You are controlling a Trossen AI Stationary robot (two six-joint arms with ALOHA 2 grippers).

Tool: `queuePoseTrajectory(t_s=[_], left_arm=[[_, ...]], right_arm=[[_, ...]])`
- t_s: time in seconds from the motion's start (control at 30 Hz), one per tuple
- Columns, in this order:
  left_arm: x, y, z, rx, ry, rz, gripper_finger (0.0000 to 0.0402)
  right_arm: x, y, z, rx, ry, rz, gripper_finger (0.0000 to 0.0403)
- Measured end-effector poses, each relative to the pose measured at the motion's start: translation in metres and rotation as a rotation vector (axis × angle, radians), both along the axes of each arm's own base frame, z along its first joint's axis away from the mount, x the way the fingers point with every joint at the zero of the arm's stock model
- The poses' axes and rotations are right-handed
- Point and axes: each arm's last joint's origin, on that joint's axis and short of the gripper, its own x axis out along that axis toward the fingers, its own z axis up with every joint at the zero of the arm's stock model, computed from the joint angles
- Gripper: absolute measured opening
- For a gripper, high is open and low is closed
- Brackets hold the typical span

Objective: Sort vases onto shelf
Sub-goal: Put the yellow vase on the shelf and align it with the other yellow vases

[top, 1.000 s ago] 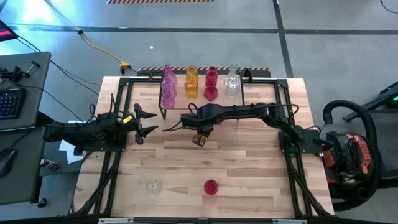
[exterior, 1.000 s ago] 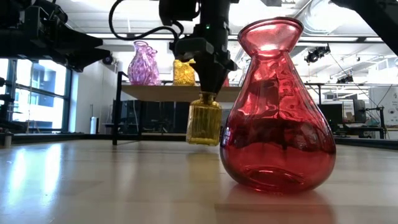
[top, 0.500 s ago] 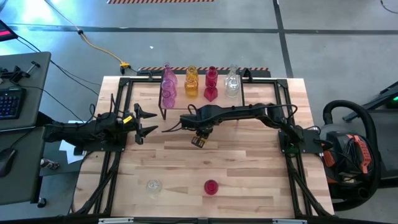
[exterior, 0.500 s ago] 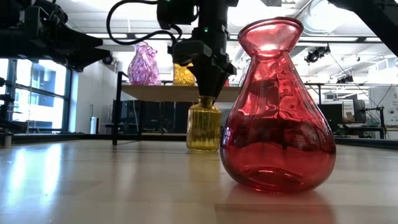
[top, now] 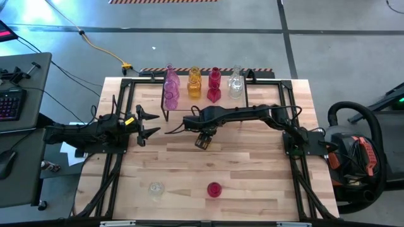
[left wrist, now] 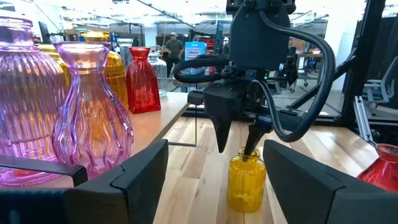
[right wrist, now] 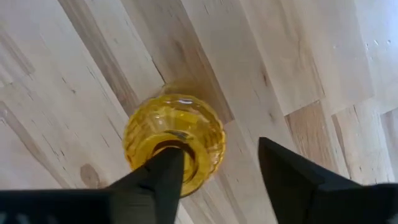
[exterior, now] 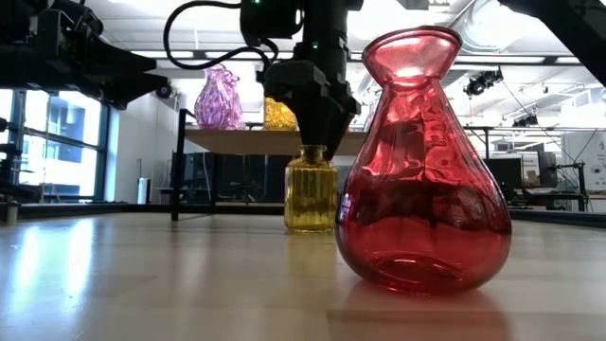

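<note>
Yellow vase: set upright on the table, near its middle, just in front of the shelf; its base is seen resting on the wood in the low view.
Right gripper: placed directly above the vase neck, jaws parted about halfway; one finger is seen at or just inside the rim, the other outside it, and no clamping is seen. The vase is judged released.
Step in hand: letting go of the yellow vase on the table; it is not on the shelf.
How it is done well: the jaws should be spread fully before any lift, and the lift taken straight up along the neck so the rim is not caught and the vase not tipped.
Shelf: at the table's far edge, carrying pink, amber, red and clear vases in a row.
Other vases: a red vase and a clear vase are left near the table's near edge.
Left gripper: held wide apart and empty, parked at the table's left edge.
</note>
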Motion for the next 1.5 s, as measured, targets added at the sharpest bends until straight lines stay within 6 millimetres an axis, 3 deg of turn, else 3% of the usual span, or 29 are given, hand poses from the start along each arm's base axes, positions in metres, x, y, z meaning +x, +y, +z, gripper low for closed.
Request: queuePoseTrajectory(t_s=[0.23, 0.6, 0.7, 0.87, 1.07, 1.23, 1.33, 1.5], left_arm=[[0.0, 0.0, 0.0, 0.0, 0.0, 0.0, 0.0255], [0.0, 0.0, 0.0, 0.0, 0.0, 0.0, 0.0255], [0.0, 0.0, 0.0, 0.0, 0.0, 0.0, 0.0255], [0.0, 0.0, 0.0, 0.0, 0.0, 0.0, 0.0255], [0.0, 0.0, 0.0, 0.0, 0.0, 0.0, 0.0255], [0.0, 0.0, 0.0, 0.0, 0.0, 0.0, 0.0255], [0.0, 0.0, 0.0, 0.0, 0.0, 0.0, 0.0255], [0.0, 0.0, 0.0, 0.0, 0.0, 0.0, 0.0255]], right_arm=[[0.0, -0.004, 0.011, -0.029, -0.005, 0.016, 0.0249], [-0.003, -0.009, 0.022, -0.006, 0.002, 0.015, 0.0254], [-0.009, -0.009, 0.036, 0.018, -0.029, 0.018, 0.0254], [-0.031, -0.009, 0.081, -0.036, -0.122, 0.011, 0.0254], [-0.073, -0.006, 0.149, -0.245, -0.306, -0.017, 0.0254], [-0.132, -0.002, 0.189, -0.393, -0.458, -0.063, 0.0254], [-0.173, -0.002, 0.188, -0.389, -0.568, -0.107, 0.0254], [-0.236, -0.004, 0.159, -0.37, -0.838, -0.146, 0.0254]])
